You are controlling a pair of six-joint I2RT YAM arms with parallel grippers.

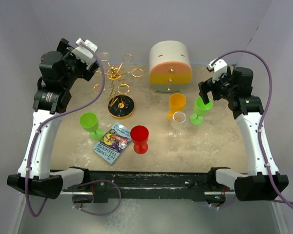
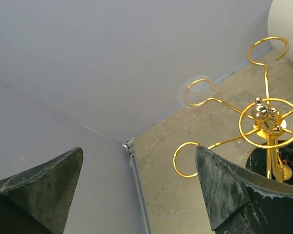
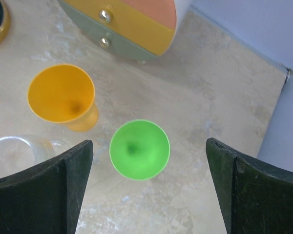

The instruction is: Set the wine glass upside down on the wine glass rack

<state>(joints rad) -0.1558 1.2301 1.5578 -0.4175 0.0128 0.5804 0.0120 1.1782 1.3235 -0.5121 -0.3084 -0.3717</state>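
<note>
The right gripper [image 3: 149, 142] hangs over a bright green plastic wine glass [image 3: 139, 149] that stands upright, mouth up, on the right side of the mottled tan tabletop [image 1: 219, 141]. Its jaws are spread wide, one finger on either side of the bowl, and the right wrist view shows bare table between each finger and the rim. Just left of that glass stand an orange plastic goblet [image 1: 177, 105] and a clear stemmed glass [image 1: 177, 123], both upright. The gold wire wine glass rack [image 1: 118, 80], with looped arms on a round black base, stands at the back left, well apart from the green glass, and carries no glass. The left gripper [image 2: 139, 150] is raised beside the rack, its jaws wide with nothing between them. A white-and-orange rounded drawer box [image 1: 170, 66] sits at the back centre.
</note>
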